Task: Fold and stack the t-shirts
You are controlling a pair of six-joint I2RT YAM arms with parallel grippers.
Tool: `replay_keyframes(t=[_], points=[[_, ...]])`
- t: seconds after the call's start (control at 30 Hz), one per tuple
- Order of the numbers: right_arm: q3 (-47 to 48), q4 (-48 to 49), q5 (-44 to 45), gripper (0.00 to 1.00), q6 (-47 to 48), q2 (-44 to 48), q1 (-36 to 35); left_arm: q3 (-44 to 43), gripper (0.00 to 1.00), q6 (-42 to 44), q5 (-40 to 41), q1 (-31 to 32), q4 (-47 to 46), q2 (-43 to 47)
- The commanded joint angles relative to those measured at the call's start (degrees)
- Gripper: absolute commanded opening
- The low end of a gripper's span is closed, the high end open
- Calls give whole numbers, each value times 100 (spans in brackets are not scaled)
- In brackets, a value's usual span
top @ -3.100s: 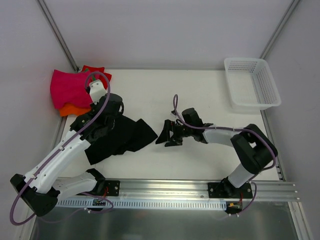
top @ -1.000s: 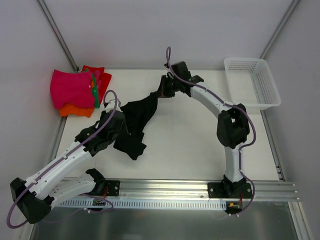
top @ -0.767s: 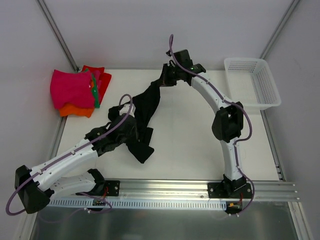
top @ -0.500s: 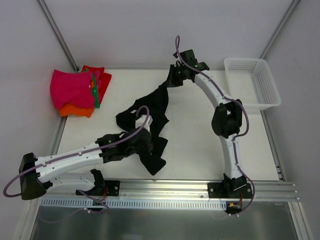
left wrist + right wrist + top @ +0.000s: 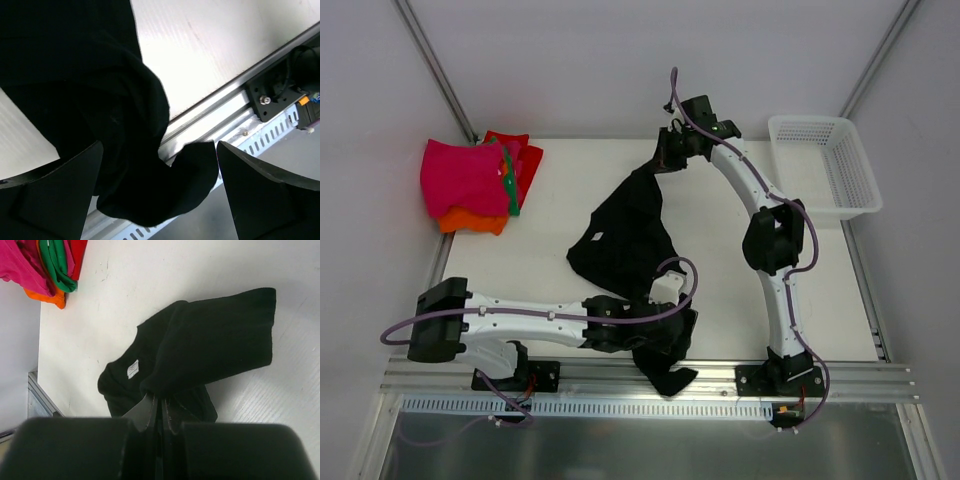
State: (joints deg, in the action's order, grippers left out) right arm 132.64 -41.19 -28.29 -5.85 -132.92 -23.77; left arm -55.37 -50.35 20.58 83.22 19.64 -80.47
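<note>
Right gripper (image 5: 161,402) clamped on the black t-shirt (image 5: 625,225), left gripper (image 5: 159,150) spread wide, I needed to drape it flat.

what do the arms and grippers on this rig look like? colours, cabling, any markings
The left arm and right arm have white link shells and bulky black joint housings. A purple cable runs loose outside each arm. The left gripper has two broad, matte black fingers; the right gripper is black too. The bases sit on an aluminium rail. No markings are legible.

Shirt (image 5: 625,225) between stack (image 5: 470,180) and basket (image 5: 808,119)
</note>
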Motion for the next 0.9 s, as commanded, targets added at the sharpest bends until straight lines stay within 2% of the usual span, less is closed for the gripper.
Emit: replay_keyframes(t=[0.0,0.13,0.17,0.23,0.27,0.3,0.33,0.37,0.5,0.53,0.57,0.6,0.63,0.67,0.73,0.87], points=[[131,-170,-168,0,330,231,74,-439,99,95,666,247,-162,40],[-10,-179,-203,1,426,363,109,-544,99,481,1158,265,-162,372],[-10,-205,-229,4,453,364,118,-553,99,595,1420,265,-171,469],[-1,-328,-299,36,523,346,101,-484,99,954,1842,247,-162,828],[-19,-372,-326,69,532,372,101,-440,99,1087,2349,221,-171,961],[-175,-416,-335,81,558,425,101,-378,99,1210,2572,186,-162,1093],[-325,-390,-335,86,793,521,66,-325,99,1455,2661,90,-171,1347],[-518,-355,-317,92,848,818,57,-194,99,1536,2653,-294,-162,1471],[-2001,459,-308,99,849,2004,22,158,99,1825,1636,-1736,-197,1955],[-2736,645,-291,100,744,2294,30,254,99,1922,1442,-1965,-310,1956],[-3161,856,-299,100,638,2593,30,281,99,2002,1197,-2472,-355,1938],[-3600,1415,-317,99,585,3179,4,299,99,2107,820,-2669,-399,1860],[-4431,1638,-308,100,385,3463,-14,334,99,2204,642,-2845,-591,1798],[-4840,2084,-282,100,182,3736,-48,360,99,2318,405,-3238,-715,1719],[-5570,2404,-116,99,67,4475,-206,317,99,2494,-322,-3609,-891,1342],[-7177,2930,245,99,-275,5424,-558,168,98,2872,-1054,-4059,-1434,612]])
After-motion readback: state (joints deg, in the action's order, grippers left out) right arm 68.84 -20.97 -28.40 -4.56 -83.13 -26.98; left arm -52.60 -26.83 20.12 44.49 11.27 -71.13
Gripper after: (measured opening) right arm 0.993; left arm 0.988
